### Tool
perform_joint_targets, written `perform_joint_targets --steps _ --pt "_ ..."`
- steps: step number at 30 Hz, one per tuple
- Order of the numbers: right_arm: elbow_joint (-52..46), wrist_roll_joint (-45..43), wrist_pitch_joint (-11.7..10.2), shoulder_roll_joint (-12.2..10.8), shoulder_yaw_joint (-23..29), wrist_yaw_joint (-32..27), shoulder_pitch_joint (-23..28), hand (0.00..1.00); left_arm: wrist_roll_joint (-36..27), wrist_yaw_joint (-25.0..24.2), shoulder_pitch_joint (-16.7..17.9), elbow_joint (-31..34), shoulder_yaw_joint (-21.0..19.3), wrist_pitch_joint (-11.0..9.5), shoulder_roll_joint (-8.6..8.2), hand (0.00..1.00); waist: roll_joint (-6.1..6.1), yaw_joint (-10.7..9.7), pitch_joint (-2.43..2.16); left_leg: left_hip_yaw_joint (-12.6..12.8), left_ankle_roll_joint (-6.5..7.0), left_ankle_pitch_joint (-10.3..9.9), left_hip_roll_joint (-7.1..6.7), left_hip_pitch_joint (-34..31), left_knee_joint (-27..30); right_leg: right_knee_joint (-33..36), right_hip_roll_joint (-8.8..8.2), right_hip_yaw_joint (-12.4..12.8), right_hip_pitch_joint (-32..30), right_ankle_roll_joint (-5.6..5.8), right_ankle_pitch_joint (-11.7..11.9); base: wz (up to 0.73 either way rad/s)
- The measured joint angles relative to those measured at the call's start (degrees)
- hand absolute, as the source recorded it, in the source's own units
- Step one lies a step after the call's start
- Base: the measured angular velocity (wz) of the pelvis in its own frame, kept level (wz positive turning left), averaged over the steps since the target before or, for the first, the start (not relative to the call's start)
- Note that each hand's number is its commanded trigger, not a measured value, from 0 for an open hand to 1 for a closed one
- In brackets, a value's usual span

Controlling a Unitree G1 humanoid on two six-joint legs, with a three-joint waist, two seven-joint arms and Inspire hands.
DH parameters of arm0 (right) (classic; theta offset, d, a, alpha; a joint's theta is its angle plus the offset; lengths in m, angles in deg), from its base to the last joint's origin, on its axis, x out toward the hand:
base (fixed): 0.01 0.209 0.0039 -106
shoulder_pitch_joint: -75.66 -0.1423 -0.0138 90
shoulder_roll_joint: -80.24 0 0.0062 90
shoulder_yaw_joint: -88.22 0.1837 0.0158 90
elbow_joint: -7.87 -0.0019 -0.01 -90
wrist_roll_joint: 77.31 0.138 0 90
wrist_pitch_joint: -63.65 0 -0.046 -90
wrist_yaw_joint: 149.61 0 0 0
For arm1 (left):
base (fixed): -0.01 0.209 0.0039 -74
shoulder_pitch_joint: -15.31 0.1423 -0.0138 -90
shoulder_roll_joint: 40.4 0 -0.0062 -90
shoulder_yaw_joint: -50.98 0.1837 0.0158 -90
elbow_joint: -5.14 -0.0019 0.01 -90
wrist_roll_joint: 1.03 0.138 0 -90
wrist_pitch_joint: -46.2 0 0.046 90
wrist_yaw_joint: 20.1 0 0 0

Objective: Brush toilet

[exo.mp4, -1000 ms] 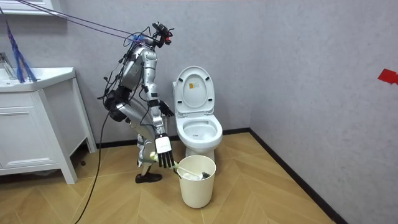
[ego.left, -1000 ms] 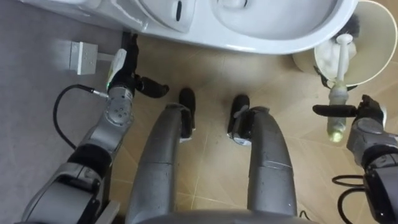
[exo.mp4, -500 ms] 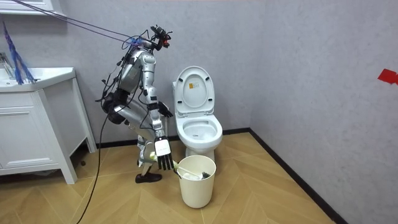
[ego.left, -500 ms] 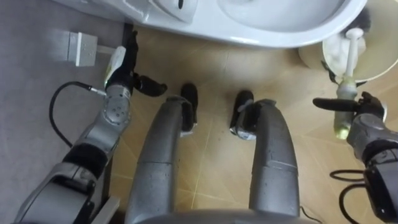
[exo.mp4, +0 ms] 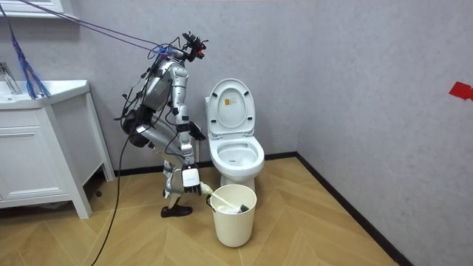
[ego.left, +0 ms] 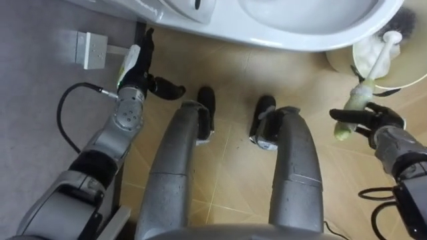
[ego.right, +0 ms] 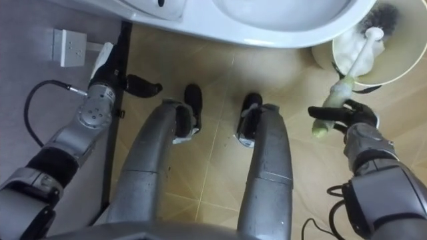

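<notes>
The toilet brush (ego.left: 363,90) lay tilted in the left eye view. Its pale green grip was low toward 7 o'clock, and its white shaft ran up toward 1 o'clock. The dark bristle head was inside the waste bin (ego.left: 415,61), among some white material there. The right hand (ego.left: 375,122) had its fingers curled round the green grip, with the thumb stretched across toward 9 o'clock. That looked like a firm hold low on the handle, probably so the head could be lifted out of the bin and swung over to the bowl. Brushing itself had not begun.

The bin stood at 2 o'clock in the view, just beside the rim of the toilet (ego.left: 300,27), which ran across 12 o'clock. This kept the brush within a short reach of the bowl. The left hand (ego.left: 137,70) was at 10 o'clock, close to the toilet's base. Its fingers were straight and held nothing, and it was likely kept clear of the work.

The eye views showed the grip and where the bristles sat. The room view was too distant to show the fingers, but it showed the robot bent forward at the toilet's side, over the bin (exo.mp4: 235,218). It also showed the raised lid (exo.mp4: 230,103) and a white cabinet (exo.mp4: 44,166) standing well apart at 9 o'clock.
</notes>
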Motion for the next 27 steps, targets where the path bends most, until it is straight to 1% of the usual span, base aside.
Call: perform_joint_targets --steps 4,7,10,14,15,16,18,20,22,23,25,26,27 --pt "0.09 1.39 0.37 0.00 -0.15 0.84 0.11 1.00 0.01 -0.07 0.15 0.00 0.03 0.15 -0.01 0.00 0.02 0.00 -0.01 -0.02 0.01 0.00 -0.04 -0.01 0.02 0.02 -0.04 -0.02 0.02 0.01 -0.01 0.00" --pt "0.07 1.39 1.30 0.00 -0.13 1.59 0.21 1.00 0.00 -0.07 0.16 0.01 0.03 0.15 -0.01 0.00 0.04 0.01 -0.02 0.00 0.01 0.00 -0.07 0.03 0.02 0.10 -0.01 -0.11 0.04 0.05 -0.04 0.00" --pt "0.16 1.46 1.40 0.00 -0.07 1.76 0.22 1.00 0.02 -0.08 0.53 0.12 0.09 0.16 -0.04 0.00 0.06 -0.02 -0.04 -0.07 0.01 0.01 -0.07 0.34 0.03 0.05 0.05 -0.28 0.44 0.00 -0.11 0.00" --pt "2.21 1.45 1.46 0.03 -0.03 1.98 0.88 1.00 0.03 -1.16 1.25 0.29 0.06 0.16 -0.04 0.00 0.10 -0.28 -0.07 -0.29 -0.02 -0.05 -0.48 1.92 -0.11 -0.20 -0.01 -0.82 2.40 0.06 -0.39 0.05" --pt "2.19 1.47 1.42 0.01 -0.03 2.17 1.39 1.00 0.03 -1.19 1.45 0.48 0.05 0.15 -0.04 0.00 0.10 -0.32 -0.06 -0.48 -0.03 -0.08 -0.46 2.64 -0.16 -0.34 -0.01 -0.86 3.22 0.13 -0.49 0.03" --pt "2.20 1.71 1.46 -0.02 -0.10 2.50 1.83 1.00 0.00 -1.22 1.70 0.47 0.06 0.16 -0.08 0.00 0.09 -0.30 -0.07 -0.75 -0.04 -0.10 -0.15 3.57 -0.33 -0.63 0.08 -0.87 4.21 0.14 -0.49 0.00" --pt "2.21 2.19 1.64 -0.37 -0.11 2.85 2.67 1.00 0.07 -1.22 1.99 0.52 0.05 0.17 -0.15 0.00 0.07 -0.23 -0.07 -0.67 -0.06 -0.15 0.07 5.55 -0.98 -1.64 0.23 -1.23 6.41 0.11 -0.44 -0.06" --pt "2.25 3.50 2.14 -0.51 -0.06 3.46 3.62 1.00 0.49 -1.23 3.30 1.27 -0.07 0.21 -0.24 0.00 0.02 -0.28 -0.08 -0.71 -0.09 -0.13 0.08 7.81 -2.14 -3.18 0.62 -1.58 8.89 0.28 -0.24 -0.08" --pt "2.43 3.88 2.18 -0.69 0.42 4.00 4.84 1.00 0.76 -1.25 5.48 3.00 -0.70 0.19 -0.47 0.00 -0.08 -0.36 -0.09 -0.72 -0.16 0.08 0.11 11.32 -4.48 -5.80 1.03 -1.69 12.38 0.49 0.46 -0.09" --pt "2.46 3.97 2.26 -0.78 0.43 3.98 5.18 1.00 0.76 -1.25 5.88 2.99 -0.70 0.19 -0.48 0.00 -0.07 -0.37 -0.09 -0.75 -0.17 0.15 0.16 12.29 -5.02 -6.46 1.09 -1.71 13.36 0.56 0.61 -0.07" --pt "2.49 4.17 2.64 -1.37 0.47 3.99 6.26 1.00 0.74 -1.22 7.22 2.82 -0.98 0.20 -0.41 0.00 -0.29 -0.81 -0.13 -0.89 -0.20 0.65 0.20 15.79 -7.61 -9.39 1.15 -2.21 17.08 0.76 1.26 -0.02" --pt "2.59 4.22 2.66 -1.61 0.54 3.98 6.39 1.00 0.74 -1.20 7.42 2.78 -1.09 0.20 -0.40 0.00 -0.37 -1.08 -0.12 -0.90 -0.15 0.88 0.17 16.54 -8.36 -10.03 1.08 -2.38 17.89 0.82 1.37 0.10" --pt "3.19 4.73 2.71 -2.23 0.72 4.09 6.39 1.00 0.73 -1.17 7.93 2.65 -1.16 0.20 -0.40 0.00 -0.41 -1.73 -0.13 -1.35 -0.19 1.31 0.12 18.06 -9.79 -11.48 1.02 -2.89 19.65 0.95 1.73 0.14"
